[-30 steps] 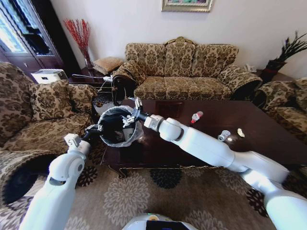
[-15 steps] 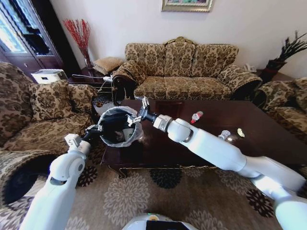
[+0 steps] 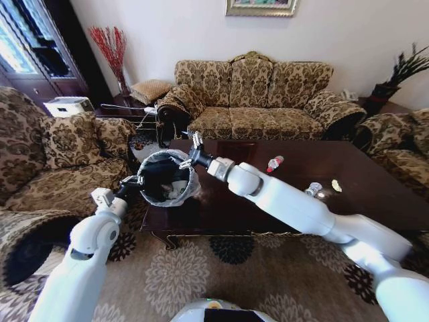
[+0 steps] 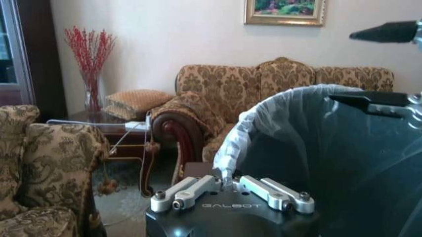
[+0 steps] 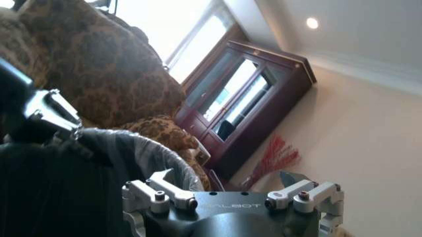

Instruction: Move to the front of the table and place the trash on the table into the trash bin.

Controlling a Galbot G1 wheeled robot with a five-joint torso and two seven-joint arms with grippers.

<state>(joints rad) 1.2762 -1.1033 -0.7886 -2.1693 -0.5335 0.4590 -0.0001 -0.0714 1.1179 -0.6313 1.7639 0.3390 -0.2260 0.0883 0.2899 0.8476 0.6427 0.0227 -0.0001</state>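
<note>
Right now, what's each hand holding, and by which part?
Left hand grips the trash bin by its bag-lined rim. Right hand, open over the bin's far rim, holds nothing.

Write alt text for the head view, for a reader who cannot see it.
The left tool holds the trash bin by its rim at the table's left end, while the open right tool hangs over the bin's far rim. A red-capped bottle, a crushed bottle and a paper bit lie on the table.

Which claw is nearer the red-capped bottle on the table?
Right. The right claw is open over the trash bin rim; the left claw grips the bin's opposite rim, farther from the bottle.
</note>
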